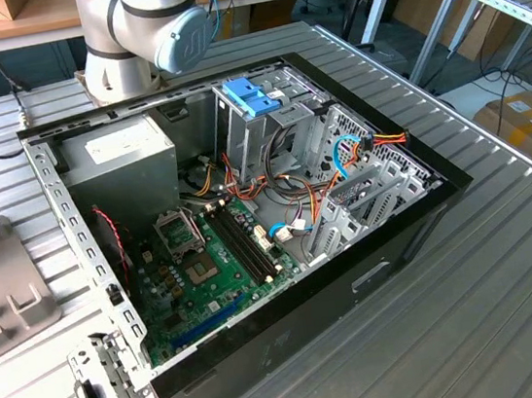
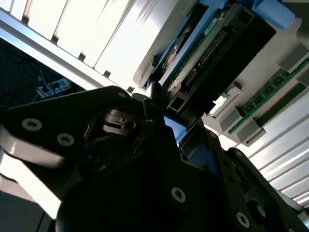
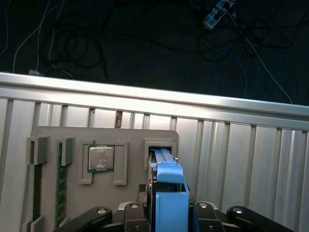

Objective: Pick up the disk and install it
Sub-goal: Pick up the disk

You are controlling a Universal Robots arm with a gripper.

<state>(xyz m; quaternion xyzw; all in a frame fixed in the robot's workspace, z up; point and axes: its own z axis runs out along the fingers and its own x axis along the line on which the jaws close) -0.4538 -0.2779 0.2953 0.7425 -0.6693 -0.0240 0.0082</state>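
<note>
While the arm's (image 1: 150,23) base joint stands behind the open computer case (image 1: 355,276) in the exterior view, we find the disk (image 3: 170,193) elsewhere, in the first wrist view. It stands on edge in a slot of a grey holder tray (image 3: 130,140), its bright blue rail facing the camera. The gripper (image 3: 170,215) straddles it, black fingers (image 3: 150,212) lying close against both sides of that rail. As far as we can judge from this steep angle, the pincer is clamped on the disk, whose far end is in the slot.

Beside the disk on the same tray we see a square processor chip (image 3: 100,158) in its own recess. Green memory sticks (image 3: 60,183) stand in slots further along. The tray rests on a ribbed metal table (image 3: 241,159) near its edge, with loose cables (image 3: 231,29) on the dark floor beyond.

From the second wrist view we make out the disk's green circuit board and connector pins, with the blue rail along one side.

Inside the case, we see a green motherboard (image 1: 198,277) on the floor of the chassis. A light-blue bracket (image 1: 251,96) sits on top of the drive cage at the back.
</note>
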